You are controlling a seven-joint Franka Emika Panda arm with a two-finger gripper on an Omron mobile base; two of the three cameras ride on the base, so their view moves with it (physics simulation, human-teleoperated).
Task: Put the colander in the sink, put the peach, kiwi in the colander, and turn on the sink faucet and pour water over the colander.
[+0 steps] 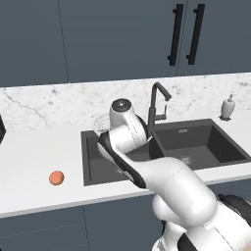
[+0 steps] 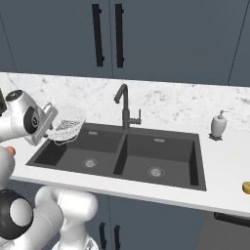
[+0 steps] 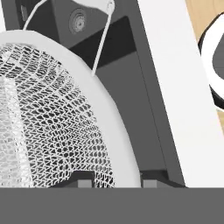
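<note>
Currently, at the far left of the white counter (image 1: 34,162), the peach (image 1: 57,178) rests alone on the worktop, near the front edge and well apart from the sink's left rim.

Next to the right, the sink (image 2: 161,161) sits recessed in the counter: a dark double basin with a round steel drain (image 2: 89,162) in the left basin and another drain (image 2: 156,171) in the right basin.

Over the rear left corner of the left basin, the gripper (image 2: 52,128) holds the colander (image 2: 67,125) clear of the basin floor. The fingers are closed narrowly on the colander's rim. In the right base view the mesh bowl hangs tilted, its opening facing partly toward the camera. In the hand view the white rim and mesh wall of the colander (image 3: 57,118) run close along the fingertips (image 3: 85,180), with a thin wire handle loop (image 3: 103,33) extending above the dark basin.

Behind the divider between the basins stands the sink faucet (image 2: 124,110), upright, its spout angled over the left basin.

Farther right, a white soap dispenser (image 2: 218,124) stands on the counter just past the sink's rear right corner. At the far right edge, a small yellowish object (image 2: 246,187) lies on the counter; its identity cannot be determined.
</note>
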